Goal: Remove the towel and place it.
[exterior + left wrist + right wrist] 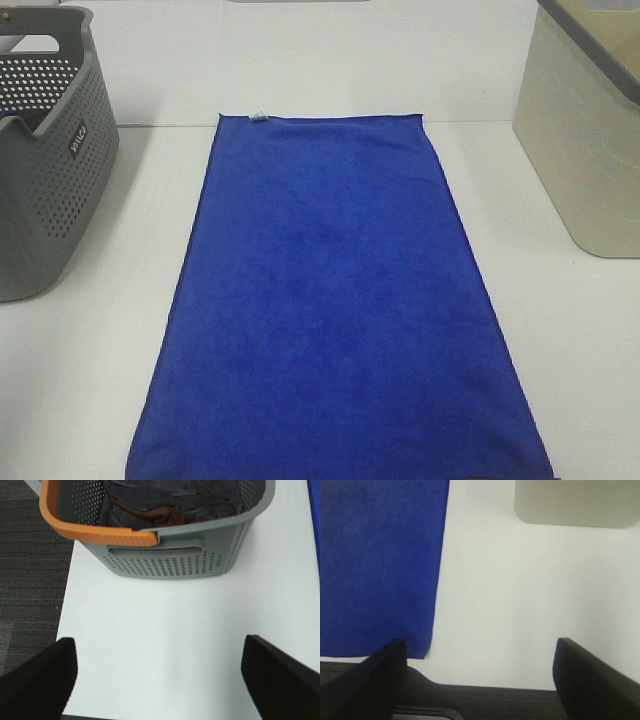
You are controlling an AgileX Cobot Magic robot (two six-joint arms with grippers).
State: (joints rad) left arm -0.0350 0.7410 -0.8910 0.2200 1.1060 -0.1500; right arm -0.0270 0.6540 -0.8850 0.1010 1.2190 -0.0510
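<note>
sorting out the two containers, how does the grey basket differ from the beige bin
The grey basket has perforated walls; the beige bin has solid ones. The basket has an orange handle and holds dark clothes; the bin's inside is hidden. Both stand on the white table, flanking the towel.

Black gripper fingers — nothing more of the robot shows.
The left gripper (159, 680) and right gripper (480, 680) each show two broad, matte, finely textured fingers — wedge-shaped.
</note>
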